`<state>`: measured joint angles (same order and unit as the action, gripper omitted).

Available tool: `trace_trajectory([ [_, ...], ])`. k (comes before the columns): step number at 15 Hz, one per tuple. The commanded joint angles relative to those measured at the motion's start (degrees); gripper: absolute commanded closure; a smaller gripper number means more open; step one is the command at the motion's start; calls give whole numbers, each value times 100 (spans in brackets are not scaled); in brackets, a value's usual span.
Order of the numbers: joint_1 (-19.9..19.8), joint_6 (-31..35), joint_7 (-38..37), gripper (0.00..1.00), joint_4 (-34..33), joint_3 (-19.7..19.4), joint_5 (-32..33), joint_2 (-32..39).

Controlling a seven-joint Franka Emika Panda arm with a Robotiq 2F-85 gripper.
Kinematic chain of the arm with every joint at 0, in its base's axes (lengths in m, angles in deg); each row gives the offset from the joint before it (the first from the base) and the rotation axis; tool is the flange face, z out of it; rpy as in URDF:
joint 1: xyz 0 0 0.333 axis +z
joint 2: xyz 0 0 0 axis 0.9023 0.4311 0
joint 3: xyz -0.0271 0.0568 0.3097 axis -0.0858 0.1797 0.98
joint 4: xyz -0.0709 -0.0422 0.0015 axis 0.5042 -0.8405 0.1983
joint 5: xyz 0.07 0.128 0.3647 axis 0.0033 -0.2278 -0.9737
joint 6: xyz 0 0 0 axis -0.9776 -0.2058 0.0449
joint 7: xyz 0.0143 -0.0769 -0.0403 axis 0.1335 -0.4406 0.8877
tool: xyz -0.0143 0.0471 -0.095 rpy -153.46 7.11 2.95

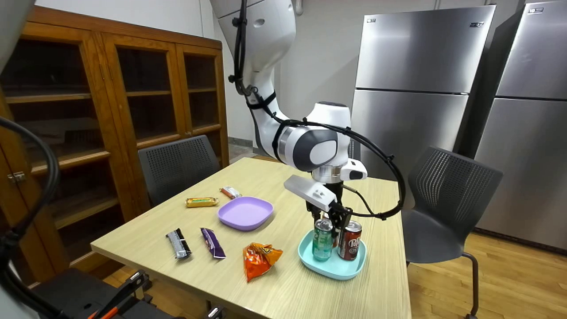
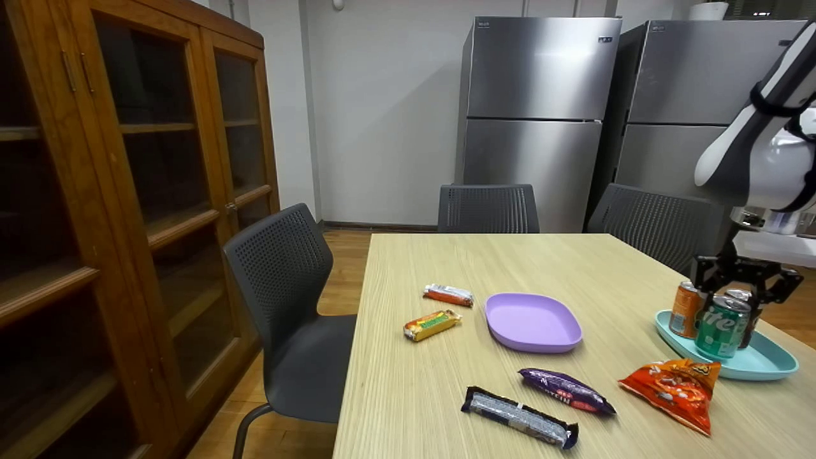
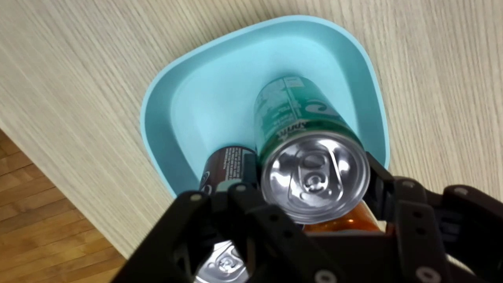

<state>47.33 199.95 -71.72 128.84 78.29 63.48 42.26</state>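
A turquoise tray (image 1: 332,272) near the right side of the table holds three drink cans. My gripper (image 3: 314,169) points down over it, its fingers on both sides of a green Sprite can (image 3: 287,106) and apparently against its upper part. The green can (image 1: 322,244) is upright and appears to stand in the tray. Close beside it is a dark red Dr Pepper can (image 1: 350,244), partly covered by a finger in the wrist view. An orange can (image 2: 684,310) stands on the far side, mostly hidden by the gripper in the wrist view.
An orange snack bag (image 1: 259,261) lies near the tray. Farther along are a purple plate (image 1: 246,213), a purple-wrapped bar (image 2: 567,390), a dark silver bar (image 2: 519,415), a yellow pack (image 2: 431,325) and a red-and-silver bar (image 2: 449,294). Chairs (image 1: 447,212) surround the table.
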Motion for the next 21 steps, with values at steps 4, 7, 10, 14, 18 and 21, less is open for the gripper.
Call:
trace_trajectory([
  [4,-34,-19,-31,12,-246,38,96,164],
  [7,58,-55,-56,1,-143,-67,251,33],
  [10,123,-111,-60,0,15,-128,390,-197],
  [14,216,-138,-49,0,243,-147,539,-625],
  [18,388,-82,-83,0,521,-142,662,-1056],
  [21,541,-69,-92,0,723,-123,742,-1319],
])
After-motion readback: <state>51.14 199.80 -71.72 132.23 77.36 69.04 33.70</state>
